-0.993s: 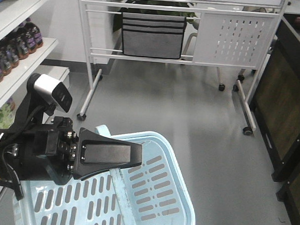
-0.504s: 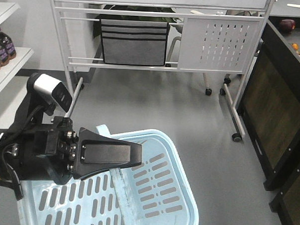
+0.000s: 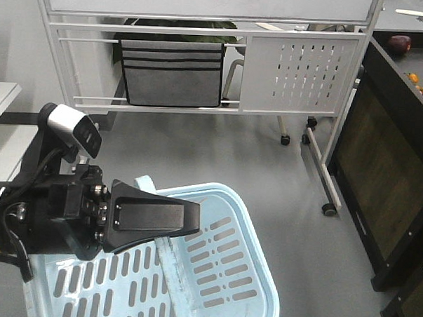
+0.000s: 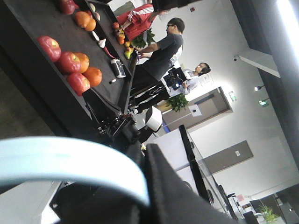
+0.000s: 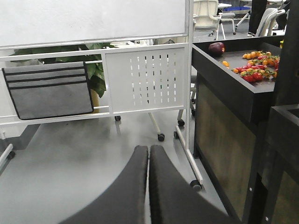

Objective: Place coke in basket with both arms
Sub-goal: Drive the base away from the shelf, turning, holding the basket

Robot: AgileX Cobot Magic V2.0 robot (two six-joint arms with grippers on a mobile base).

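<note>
The robot swings away from the shelf [image 3: 2, 92], left claw [image 3: 191, 221] grasping the basket [image 3: 227, 285] handle, right claw [image 5: 148, 186] clenched empty; no coke in sight, loading waits.

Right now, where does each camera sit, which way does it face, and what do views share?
Front view: high on the robot, facing forward and down; left gripper over the basket, whiteboard stand beyond.
Left wrist: tilted, looking past the basket's handle to a black fruit table; dark gripper body below.
Right wrist: low, facing the stand; right gripper shut at bottom.
Shared: front and right wrist both show the stand.
</note>
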